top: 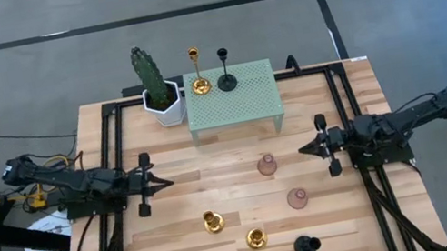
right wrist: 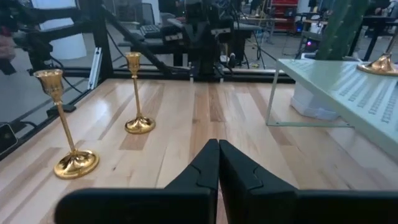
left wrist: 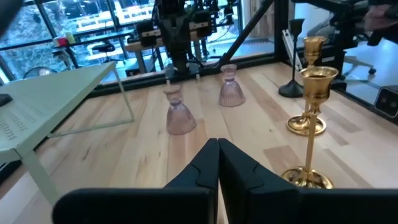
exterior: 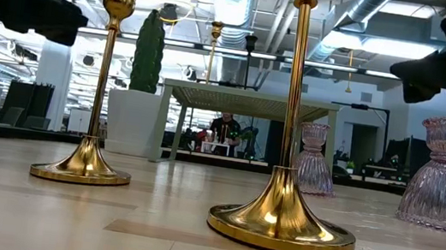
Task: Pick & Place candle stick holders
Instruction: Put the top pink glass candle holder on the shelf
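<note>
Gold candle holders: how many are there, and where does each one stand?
3. One gold holder stands on the green stand beside a black one. Two stand on the table: one front-left, another nearer the front. None seems hidden.

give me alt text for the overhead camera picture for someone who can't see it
Seen from above, a wooden table holds five candle holders loose in front: two gold, two pink glass, one black. One gold and one black stand on a green stand beside a cactus. The left gripper and right gripper wait shut at the sides.
</note>
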Available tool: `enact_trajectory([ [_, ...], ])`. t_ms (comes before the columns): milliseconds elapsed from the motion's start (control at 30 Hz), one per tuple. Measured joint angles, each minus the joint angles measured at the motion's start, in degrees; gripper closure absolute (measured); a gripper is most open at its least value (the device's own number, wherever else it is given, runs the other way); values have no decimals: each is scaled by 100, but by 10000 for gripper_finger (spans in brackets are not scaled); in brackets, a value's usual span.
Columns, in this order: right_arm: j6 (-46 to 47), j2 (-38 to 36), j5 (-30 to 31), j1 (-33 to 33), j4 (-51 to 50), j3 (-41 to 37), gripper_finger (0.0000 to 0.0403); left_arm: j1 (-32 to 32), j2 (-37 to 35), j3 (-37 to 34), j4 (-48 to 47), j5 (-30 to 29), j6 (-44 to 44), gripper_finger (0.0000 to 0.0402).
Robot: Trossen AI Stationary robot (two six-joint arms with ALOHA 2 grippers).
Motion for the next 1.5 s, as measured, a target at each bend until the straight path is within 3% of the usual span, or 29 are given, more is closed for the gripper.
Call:
enact_trajectory([
  [700,383,8,-2,-14,-618,0,403,-1,452,-1,128,2,-592,394],
  [967,792,450,14,-17,-863,2,403,-1,530,-1,149,4,-614,394],
  [1100,1068,794,13,-16,-477,2,403,-1,599,-1,166,2,-614,394],
  [1500,499,2083,15,-13,869,6,403,-1,714,-1,223,2,-614,394],
])
